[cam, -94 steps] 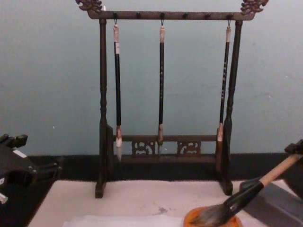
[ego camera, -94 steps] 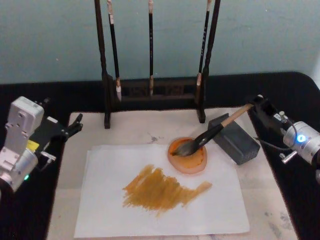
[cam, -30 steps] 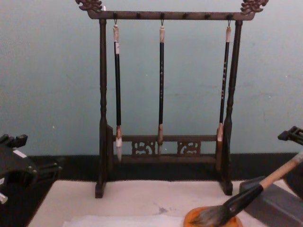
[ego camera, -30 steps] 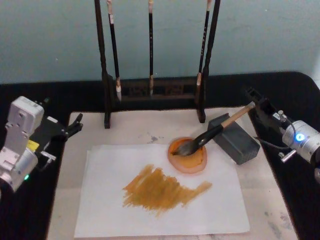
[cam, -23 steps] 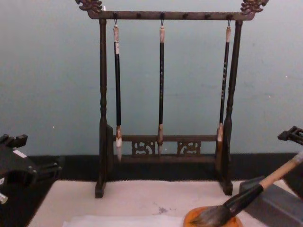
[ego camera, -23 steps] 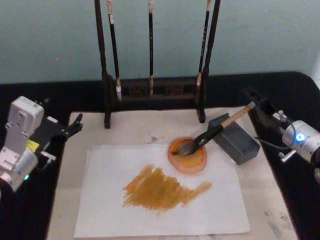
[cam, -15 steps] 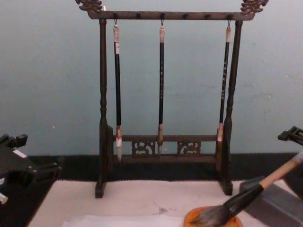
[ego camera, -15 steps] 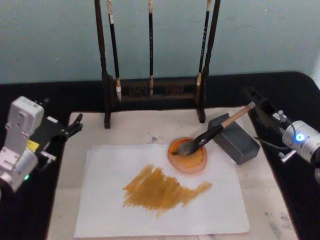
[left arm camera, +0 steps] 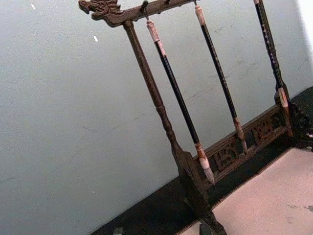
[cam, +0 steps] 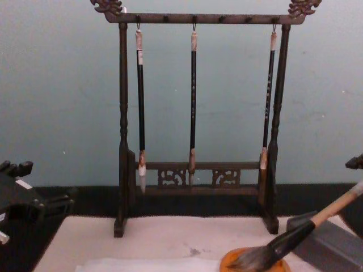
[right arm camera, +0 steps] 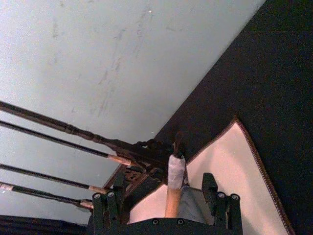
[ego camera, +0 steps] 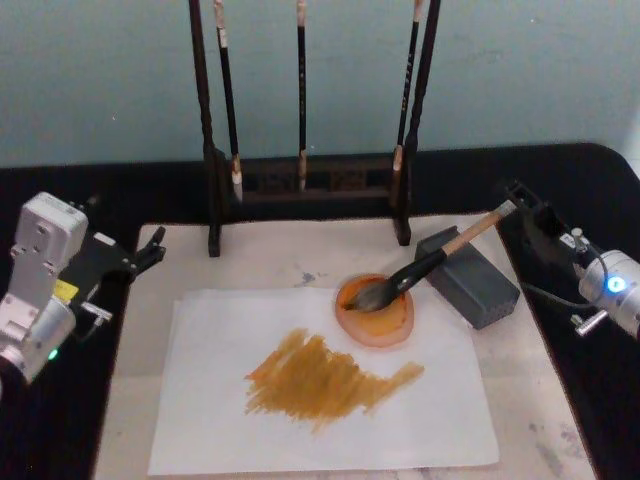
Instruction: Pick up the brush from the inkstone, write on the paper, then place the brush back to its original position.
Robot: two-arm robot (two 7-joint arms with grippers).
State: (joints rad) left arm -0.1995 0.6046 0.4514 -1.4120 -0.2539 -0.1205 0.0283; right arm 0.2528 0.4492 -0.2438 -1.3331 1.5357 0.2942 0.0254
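- The left end effector (ego camera: 150,250) is sitting parked at the far-left edge of the cream felt mat (ego camera: 270,262), its fingers wide open and holding nothing.
- The paper (ego camera: 210,420), a thin bright white sheet, is lying flat on the mat and carrying a broad ochre smear (ego camera: 325,378), so the writing step appears done.
- Behind it, a dark carved wooden rack (ego camera: 300,180) is hanging three thin black-handled brushes (cam: 193,102).
- The round orange dish (ego camera: 375,312) is cradling the bushy grey bristles of the brush (ego camera: 415,272), whose black section and tan wooden handle are leaning up over the grey block of the inkstone (ego camera: 470,280); the brush looks returned to its place.
- The right end effector (ego camera: 528,208) is hovering at the far-right edge of the table (ego camera: 590,400), just off the handle's corded tip, fingers spread on either side of it without gripping. What seems left is only pulling this arm clear.
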